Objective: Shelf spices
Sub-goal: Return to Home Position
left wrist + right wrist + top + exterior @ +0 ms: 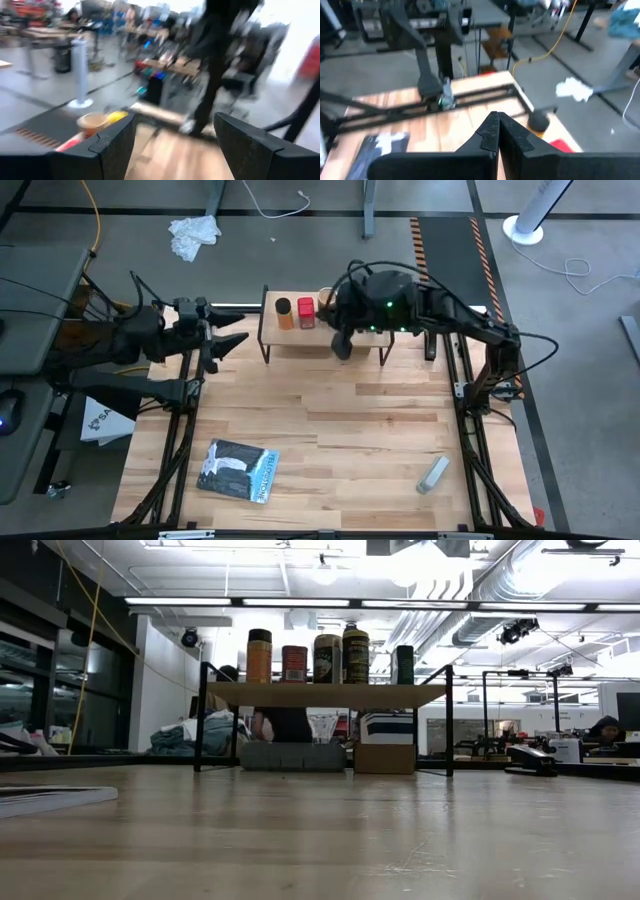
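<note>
While the right arm lies across the shelf [300, 340] in the high view, only three of the spices show there: the amber jar [284, 312] and the red tin [306, 312], side by side at the plank's left end, and part of the tan cylinder. The other two are hidden beneath the arm's dark body. The low view gives the full row, upright on the plank: amber jar, red tin, tan cylinder [327, 658], yellow jar [355, 654] and, set slightly apart, the black tin [403, 664]. Neither arm appears in that view.

The right gripper [343, 346] hangs over the shelf's front edge near its middle. Its fingers are pressed together with nothing between them, as the right wrist view shows plainly. The left gripper [240, 328] hovers just beside the shelf's left end, fingers spread wide and empty. The left wrist view is heavily blurred, and the tan, yellow and red shapes beyond the fingers cannot be matched to particular containers.

A blue-grey case [238, 470] lies flat on the table's near left and is cut off at the low view's edge. A small grey bar [432, 474] lies at the near right. Under the plank the low view shows a cardboard box [385, 758] and a grey block [290, 756]. Whether they rest on the table or beyond it cannot be told.
</note>
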